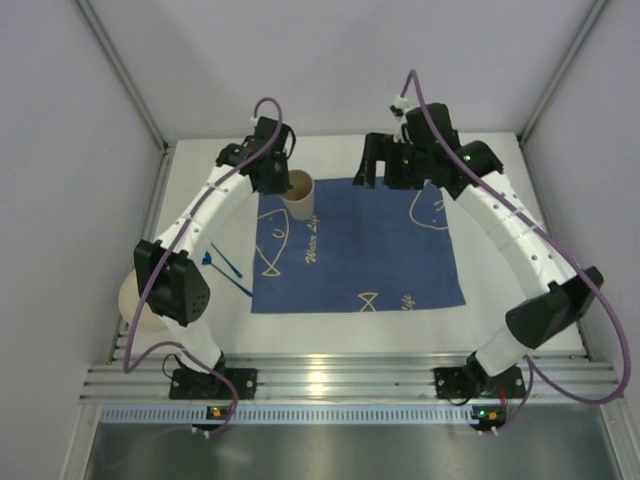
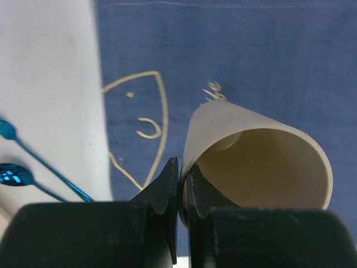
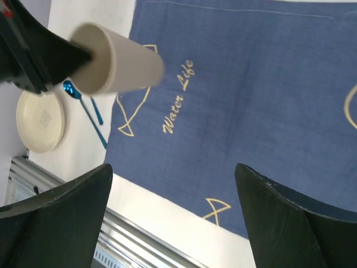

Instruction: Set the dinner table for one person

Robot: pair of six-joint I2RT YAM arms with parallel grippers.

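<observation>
**Left arm with cup at the placemat corner.**
I saw the left gripper (image 2: pixel 179 181) pinching the wall of a beige cup (image 1: pixel 299 193), tilted at the far left corner of the blue placemat (image 1: pixel 360 250). The right gripper (image 3: pixel 172 178) hung spread above the mat. The dinner table (image 1: pixel 330 328) lay beneath both arms, with blue spoons (image 1: pixel 228 266) and a plate (image 3: pixel 40 120) on its left.

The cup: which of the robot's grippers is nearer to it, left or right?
Left. The left gripper is shut on the rim of the cup. The right gripper hangs open over the placemat, well apart from the cup.
</observation>
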